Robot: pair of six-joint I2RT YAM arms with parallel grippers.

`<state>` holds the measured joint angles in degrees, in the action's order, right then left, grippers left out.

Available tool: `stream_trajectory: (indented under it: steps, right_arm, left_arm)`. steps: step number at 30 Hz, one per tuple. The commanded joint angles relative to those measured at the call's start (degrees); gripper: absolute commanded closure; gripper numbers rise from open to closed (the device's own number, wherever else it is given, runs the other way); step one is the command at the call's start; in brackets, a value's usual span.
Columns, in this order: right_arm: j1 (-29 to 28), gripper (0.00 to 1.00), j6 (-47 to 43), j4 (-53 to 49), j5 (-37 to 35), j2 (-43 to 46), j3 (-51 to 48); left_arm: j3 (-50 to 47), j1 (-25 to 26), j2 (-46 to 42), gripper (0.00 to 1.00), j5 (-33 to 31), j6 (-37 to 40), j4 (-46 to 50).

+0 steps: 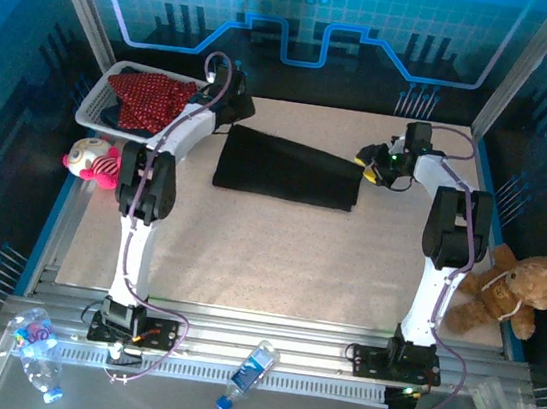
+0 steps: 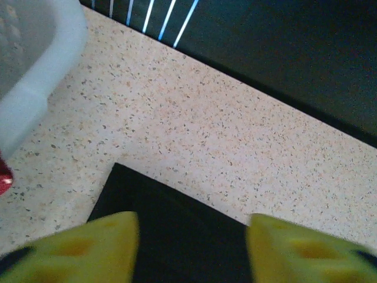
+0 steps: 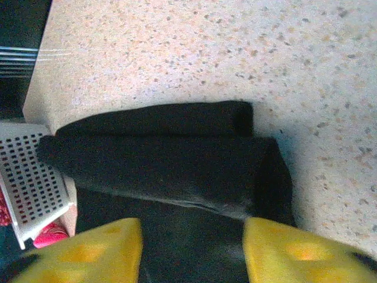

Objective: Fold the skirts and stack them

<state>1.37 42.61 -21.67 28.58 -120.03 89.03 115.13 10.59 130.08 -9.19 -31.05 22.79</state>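
Left gripper (image 2: 191, 250), right gripper (image 3: 191, 250): stood open over black fabric skirt (image 1: 288, 169), seemingly folded; called next for red patterned skirt (image 1: 151, 98).

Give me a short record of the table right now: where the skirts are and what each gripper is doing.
black skirt: folded in layers, lying at the far middle of the table
red skirt: in the white basket, far left
left gripper: open, over the black skirt's left end
right gripper: open, over its right end
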Motion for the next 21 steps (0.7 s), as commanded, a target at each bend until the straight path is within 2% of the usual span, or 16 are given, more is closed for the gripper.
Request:
stream_trajectory:
  steps: [1, 5, 9, 11, 16, 21]
  right_arm:
    - [0.8, 0.0, -2.0, 2.0, 0.2, 5.5, -2.7]
    - [-1.3, 0.0, -2.9, 2.8, -0.8, 10.5, -7.1]
    - [-5.4, 0.0, -3.1, 3.7, -0.9, 9.8, -7.3]
    - [-7.3, 0.0, -3.0, 3.1, -3.0, 7.1, -5.3]
    - [-9.7, 0.0, 0.4, 2.1, -4.7, -0.8, 0.0]
    - [-10.3, 0.0, 0.3, 0.5, -1.3, -2.2, -1.4]
  left_arm:
    - [2.8, -0.3, -1.3, 0.12, 3.7, -1.1, 6.7]
    - [-5.2, 1.1, -6.5, 0.01, 9.3, -3.4, 4.4]
    - [-12.1, 2.4, -8.0, 0.01, 18.0, -7.6, 0.2]
    - [-13.3, 2.5, -6.5, 0.01, 20.3, -9.4, -1.5]
    - [-13.7, 2.6, -2.1, 0.01, 21.2, -12.0, -0.9]
    - [-22.2, 3.0, -4.3, 0.01, 20.7, -12.6, -2.9]
